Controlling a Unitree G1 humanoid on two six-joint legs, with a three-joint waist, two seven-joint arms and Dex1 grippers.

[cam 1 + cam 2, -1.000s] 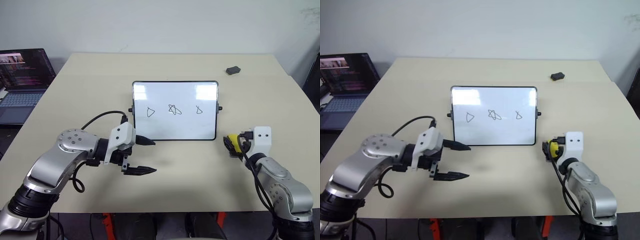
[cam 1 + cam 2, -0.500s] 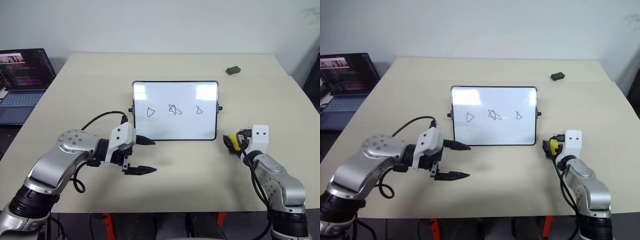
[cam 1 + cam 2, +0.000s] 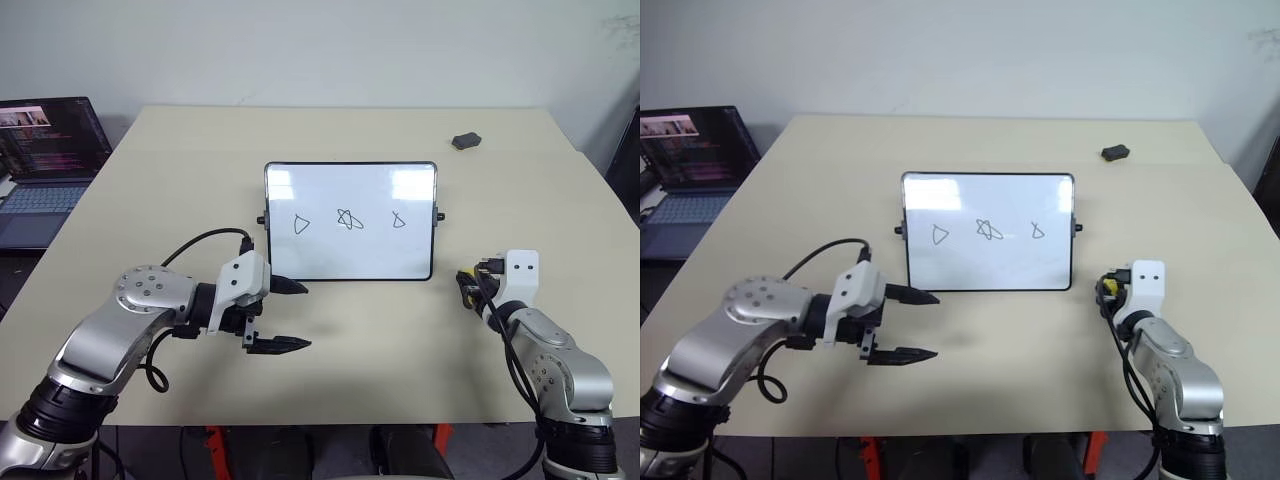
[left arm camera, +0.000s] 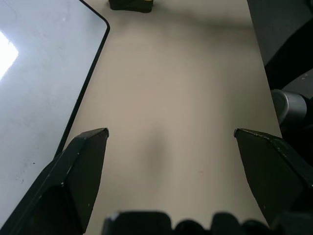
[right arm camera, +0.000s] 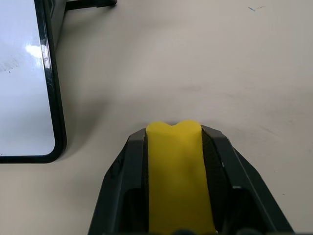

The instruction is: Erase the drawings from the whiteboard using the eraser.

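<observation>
Altogether, the beige table [image 3: 400, 135] carries one whiteboard [image 3: 350, 221], three drawings [image 3: 346, 220] on it, one eraser [image 5: 176, 176], one small dark grey object [image 3: 465, 141] at the far right, and there is one laptop [image 3: 45, 150] off the table's far left edge. The drawings sit in a row across the board's middle: a triangle on the left, a scribbled knot in the centre, a small loop on the right. The whiteboard lies in the table's middle with its long axis running left to right. The left gripper [image 3: 285, 315] hovers near the board's near left corner, arm bent, pointing rightward, its two black fingers spread wide with nothing between them. The right gripper [image 3: 466, 287] sits just right of the board's near right corner, pointing forward and slightly down, its fingers clamped on the yellow eraser, whose long axis runs along the fingers, away from the robot.
</observation>
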